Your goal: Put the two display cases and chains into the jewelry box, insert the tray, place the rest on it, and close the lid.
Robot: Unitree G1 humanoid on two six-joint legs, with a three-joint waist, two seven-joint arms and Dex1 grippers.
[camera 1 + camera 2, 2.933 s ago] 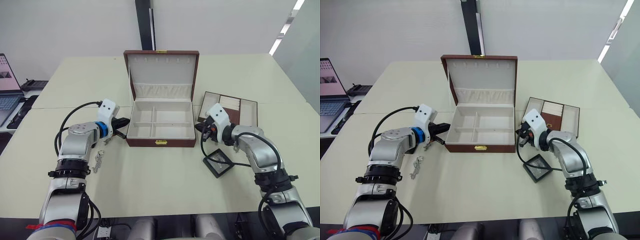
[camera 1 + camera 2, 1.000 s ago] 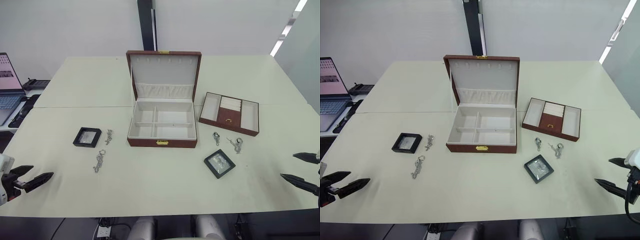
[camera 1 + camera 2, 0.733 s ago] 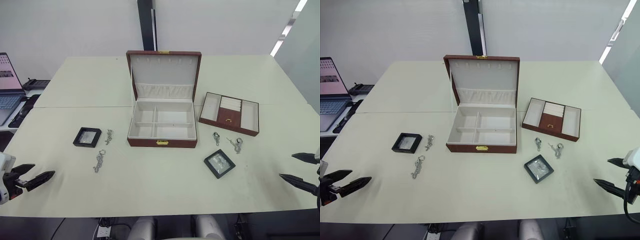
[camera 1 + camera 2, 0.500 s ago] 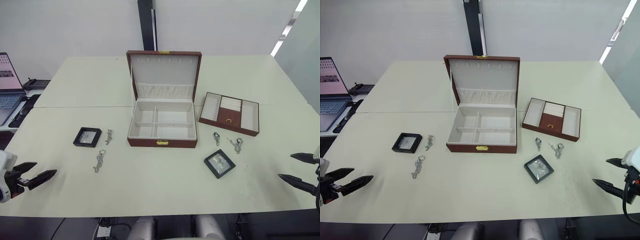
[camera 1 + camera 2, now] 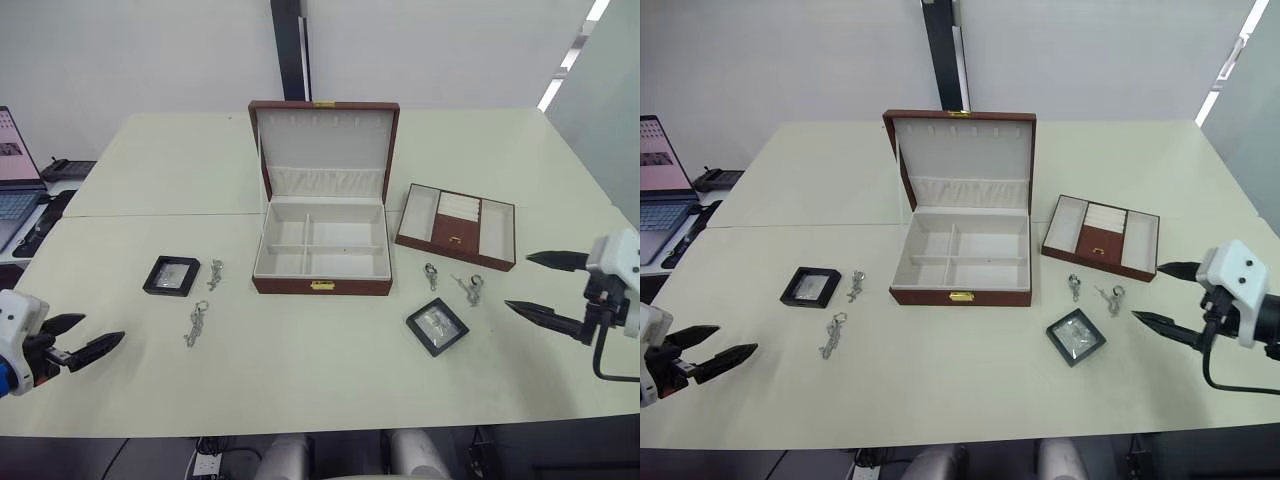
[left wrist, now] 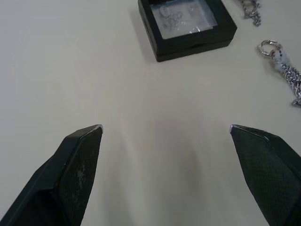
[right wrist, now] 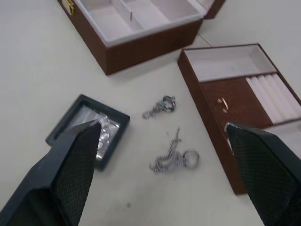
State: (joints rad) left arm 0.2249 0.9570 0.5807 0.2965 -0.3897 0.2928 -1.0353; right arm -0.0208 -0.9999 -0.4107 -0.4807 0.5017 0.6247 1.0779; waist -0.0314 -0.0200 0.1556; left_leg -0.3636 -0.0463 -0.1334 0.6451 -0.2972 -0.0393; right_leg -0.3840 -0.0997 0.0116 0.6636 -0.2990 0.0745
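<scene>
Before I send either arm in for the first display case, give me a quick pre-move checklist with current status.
1. Jewelry box lid open, compartments unobstructed: ok.
2. Tray out of the box, on the table to its right: ok.
3. Left display case flat on the table, two chains beside it but apart from it: ok.
4. Right display case flat on the table, nothing on top: ok.
5. Left gripper open and holding nothing: ok.
6. Right gripper open, holding nothing, nearest the right display case: ok.
</scene>
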